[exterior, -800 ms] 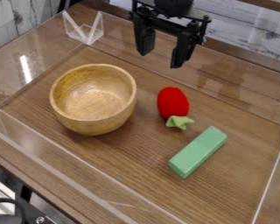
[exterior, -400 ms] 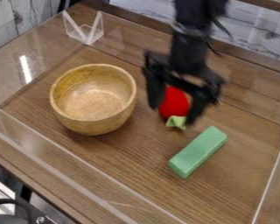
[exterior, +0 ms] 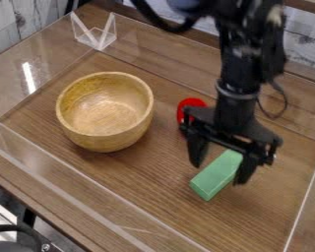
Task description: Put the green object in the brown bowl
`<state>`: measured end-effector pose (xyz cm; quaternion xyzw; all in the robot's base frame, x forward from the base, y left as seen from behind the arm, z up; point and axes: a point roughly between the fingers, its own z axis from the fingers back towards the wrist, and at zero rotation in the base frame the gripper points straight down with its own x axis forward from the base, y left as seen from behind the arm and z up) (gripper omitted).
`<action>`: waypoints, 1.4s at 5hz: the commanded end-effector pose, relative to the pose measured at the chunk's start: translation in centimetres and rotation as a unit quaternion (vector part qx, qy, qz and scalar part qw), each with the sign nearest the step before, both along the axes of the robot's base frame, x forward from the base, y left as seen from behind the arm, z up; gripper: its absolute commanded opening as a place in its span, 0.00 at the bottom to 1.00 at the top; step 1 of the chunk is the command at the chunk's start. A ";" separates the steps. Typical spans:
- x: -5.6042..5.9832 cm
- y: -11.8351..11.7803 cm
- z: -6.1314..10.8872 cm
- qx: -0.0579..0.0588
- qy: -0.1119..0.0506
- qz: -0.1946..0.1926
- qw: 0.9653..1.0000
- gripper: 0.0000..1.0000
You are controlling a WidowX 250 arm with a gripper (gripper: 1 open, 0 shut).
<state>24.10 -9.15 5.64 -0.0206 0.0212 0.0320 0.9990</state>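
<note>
A: Where does the green object (exterior: 216, 178) lie?

B: Flat on the wooden table (exterior: 121, 187), to the right of the brown bowl (exterior: 106, 110) and a little nearer the camera; well apart from the bowl, not touching it. It is a light green bar, set at a slant, its far end pointing up and to the right; that far end is partly covered by the arm.

A: State of the gripper (exterior: 227, 163)?

B: Spread wide; pointing straight down; one finger (exterior: 199, 150) stands at the bar's left side, the other at its right, so the upper part of the bar sits between them. Whether either finger touches the bar I cannot tell; the bar lies on the wood, not lifted.

A: And the bowl?

B: Upright, round, light brown, thick wall, grain visible; nothing seen inside it; it is the largest thing on the table.

A: Anything else close by?

B: A red strawberry toy (exterior: 188, 106), between the bowl and the arm, just right of the bowl's rim; mostly hidden behind the gripper, only a red edge showing. A clear plastic wall (exterior: 29, 157) fences the table; it runs left of and in front of the bowl. A small clear folded piece (exterior: 94, 31) stands behind the bowl, toward the far left corner.
</note>
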 end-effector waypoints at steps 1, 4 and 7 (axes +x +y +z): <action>-0.1 0.6 -0.8 -0.008 -0.031 -0.032 0.999 1.00; 1.9 2.2 -0.4 -0.021 -0.087 -0.017 0.996 1.00; 1.3 0.4 -1.0 -0.029 -0.114 -0.036 0.992 1.00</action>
